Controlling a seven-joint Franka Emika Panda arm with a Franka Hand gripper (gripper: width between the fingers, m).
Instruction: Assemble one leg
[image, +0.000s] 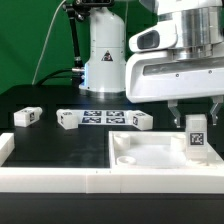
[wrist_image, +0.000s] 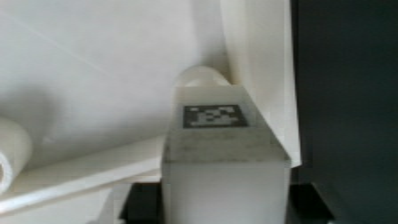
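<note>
White and upright, the leg (image: 196, 137) sits pinched between the fingers of the gripper (image: 196, 118), its tag facing the exterior camera, standing over the large panel (image: 150, 158) at the exterior view's right. Three more legs (image: 27, 116) lie on the black table (image: 40, 135).

Exterior view: low camera at table height, close to the front edge, facing across the black table (image: 45, 100) toward the arm's base (image: 105, 50) and a green backdrop — the arm's upper part is cut off by the frame. Wrist view: mounted on the arm, aimed down between the fingers (wrist_image: 80, 205), very near, slightly blurred. Shared by both: the tagged leg (image: 196, 135) (wrist_image: 217, 150) and the adjoining white panel (image: 150, 155) (wrist_image: 89, 70).
</note>
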